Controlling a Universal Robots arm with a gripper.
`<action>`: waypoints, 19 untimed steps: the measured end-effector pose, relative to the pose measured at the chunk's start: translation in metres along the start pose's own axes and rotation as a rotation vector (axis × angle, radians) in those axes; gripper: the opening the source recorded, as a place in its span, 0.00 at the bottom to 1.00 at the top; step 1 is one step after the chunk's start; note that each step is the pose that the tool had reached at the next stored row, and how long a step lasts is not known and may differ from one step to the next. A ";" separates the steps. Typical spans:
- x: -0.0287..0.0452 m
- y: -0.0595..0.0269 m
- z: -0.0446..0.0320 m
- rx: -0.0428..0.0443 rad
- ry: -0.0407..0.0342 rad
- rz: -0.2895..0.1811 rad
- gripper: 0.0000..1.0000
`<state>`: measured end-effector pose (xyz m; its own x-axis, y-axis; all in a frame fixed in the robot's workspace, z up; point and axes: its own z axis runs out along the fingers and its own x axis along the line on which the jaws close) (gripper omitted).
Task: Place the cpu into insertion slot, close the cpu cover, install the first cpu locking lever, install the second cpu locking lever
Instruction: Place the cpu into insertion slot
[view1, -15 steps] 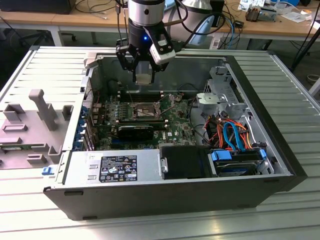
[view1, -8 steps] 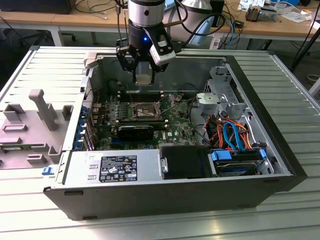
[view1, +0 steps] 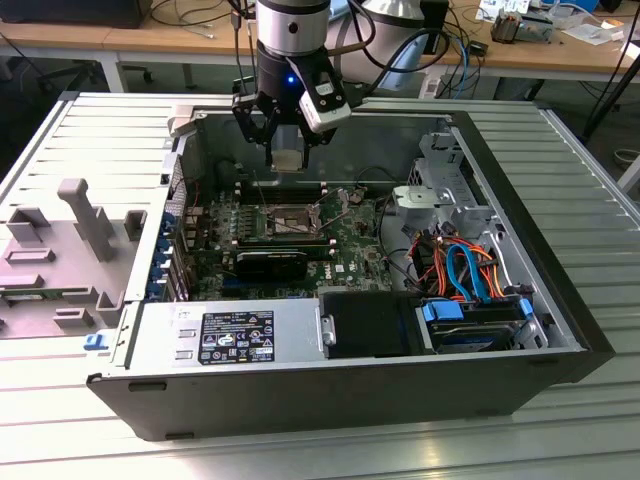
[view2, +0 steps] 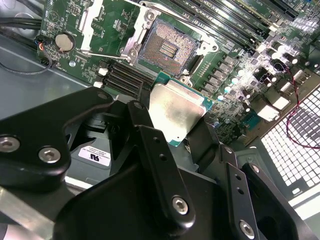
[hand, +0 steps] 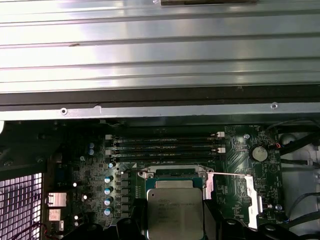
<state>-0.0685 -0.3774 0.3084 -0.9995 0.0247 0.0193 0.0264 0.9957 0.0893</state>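
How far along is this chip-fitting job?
Nothing looks finished. The pincer is shut on the flat square silver-grey chip above the green circuit board. The square dark socket with silver rim lies open and empty; seating, closing and locking all remain.

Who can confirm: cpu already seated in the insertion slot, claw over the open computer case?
Not seated: in the second wrist view the claw holds the cpu above the motherboard, and the insertion slot is bare. Claw is over the open computer case.

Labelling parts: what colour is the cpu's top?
The cpu top is silver-grey, green-edged; best in the second wrist view.
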 end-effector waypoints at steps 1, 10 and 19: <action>0.0000 0.0000 0.0001 0.0000 0.0000 0.000 0.55; 0.0000 -0.0002 0.0023 0.0000 0.0000 0.000 0.55; -0.0001 -0.0004 0.0047 0.0000 0.0000 0.000 0.55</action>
<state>-0.0685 -0.3774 0.3037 -0.9995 0.0247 0.0193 0.0264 0.9957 0.0892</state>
